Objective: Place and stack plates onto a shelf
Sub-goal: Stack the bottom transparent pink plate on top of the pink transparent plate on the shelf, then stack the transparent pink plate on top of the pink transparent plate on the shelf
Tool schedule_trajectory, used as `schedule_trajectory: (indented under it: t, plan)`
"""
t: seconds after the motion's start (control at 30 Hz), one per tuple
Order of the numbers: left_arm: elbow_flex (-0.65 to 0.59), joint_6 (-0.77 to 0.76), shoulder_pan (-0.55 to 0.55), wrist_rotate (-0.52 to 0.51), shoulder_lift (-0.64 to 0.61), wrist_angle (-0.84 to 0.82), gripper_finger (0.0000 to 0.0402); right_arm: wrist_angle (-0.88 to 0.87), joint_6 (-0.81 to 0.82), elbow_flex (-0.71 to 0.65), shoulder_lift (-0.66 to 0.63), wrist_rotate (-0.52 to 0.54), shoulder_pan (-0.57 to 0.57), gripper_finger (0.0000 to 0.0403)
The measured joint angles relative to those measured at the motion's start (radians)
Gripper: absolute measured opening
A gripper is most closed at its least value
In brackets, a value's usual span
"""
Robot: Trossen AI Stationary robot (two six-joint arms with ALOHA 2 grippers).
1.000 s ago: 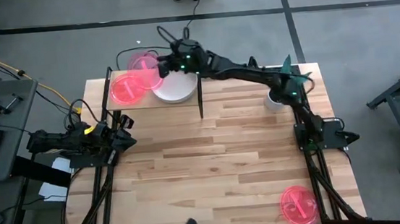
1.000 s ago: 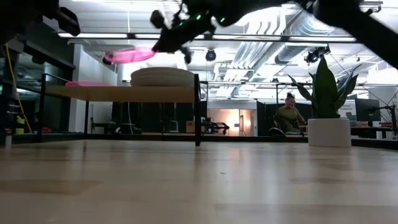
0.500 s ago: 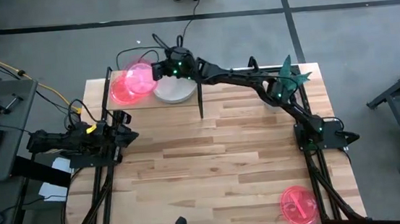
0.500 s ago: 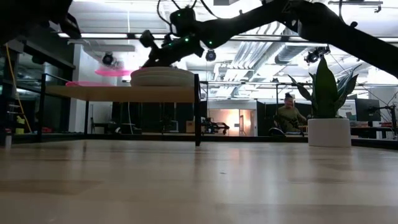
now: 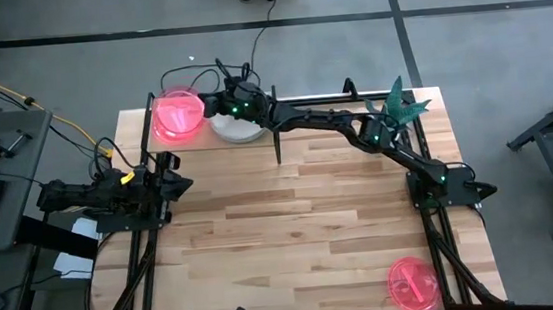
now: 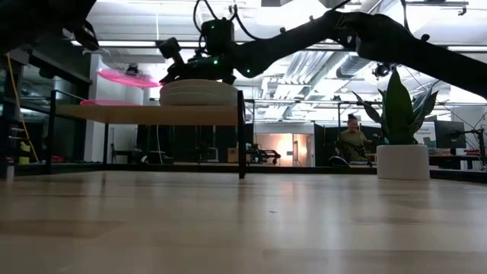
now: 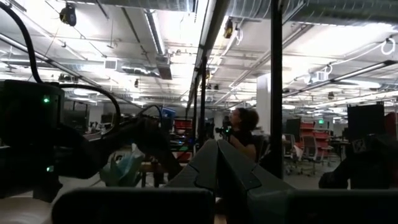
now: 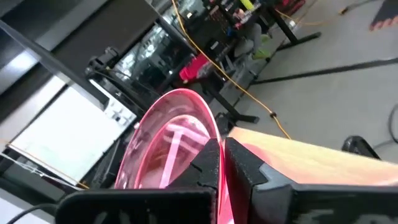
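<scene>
There, pink plate (image 5: 179, 114) in right hand (image 5: 210, 107).

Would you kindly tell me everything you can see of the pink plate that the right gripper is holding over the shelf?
The translucent pink round plate looks like plastic, with a raised ridge across its face, plain in the right wrist view. The right gripper is shut on its rim. In the low view the plate hangs tilted above the light wooden shelf, clear of a second pink plate lying on the board beneath it, and beside the pale stacked plates. Nothing else touches it.
</scene>
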Motion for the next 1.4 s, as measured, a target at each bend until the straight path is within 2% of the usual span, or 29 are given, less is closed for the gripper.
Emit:
schedule_trajectory:
  t: [0.3,0.57,0.7,0.87,1.03,1.13,1.23,1.3,1.4]
  plan:
    - [0.0,0.0,0.0,-0.001,0.0,-0.01,0.0001,0.046,-0.016,-0.001,0.01,-0.014,0.002,0.0013]
    - [0.0,0.0,0.0,-0.003,0.0,-0.025,0.0001,0.043,-0.071,-0.002,0.012,-0.02,0.003,0.0103]
    - [0.0,0.0,0.0,-0.003,0.0,-0.037,0.0001,0.049,-0.111,-0.003,0.013,-0.027,0.003,0.0131]
    - [0.0,-0.018,0.0,-0.003,0.0,-0.042,0.0001,0.049,-0.154,-0.004,0.013,-0.101,-0.005,0.0138]
    - [0.0,-0.035,-0.001,-0.002,0.0,-0.051,0.0001,0.023,-0.203,-0.007,-0.031,-0.269,-0.029,0.0138]
    - [0.0,-0.035,-0.001,-0.001,0.0,-0.062,0.0001,-0.093,-0.296,-0.005,-0.104,-0.34,-0.047,0.0138]
    - [0.0,-0.035,-0.001,-0.001,0.0,-0.071,0.0001,-0.332,-0.451,-0.005,-0.191,-0.33,-0.054,0.0138]
    - [0.0,-0.035,-0.001,-0.001,0.0,-0.071,0.0001,-0.516,-0.566,-0.005,-0.249,-0.287,-0.046,0.0138]
    - [0.0,-0.035,-0.001,-0.002,0.0,-0.071,0.0001,-0.793,-0.706,-0.004,-0.346,-0.15,-0.017,0.0138]
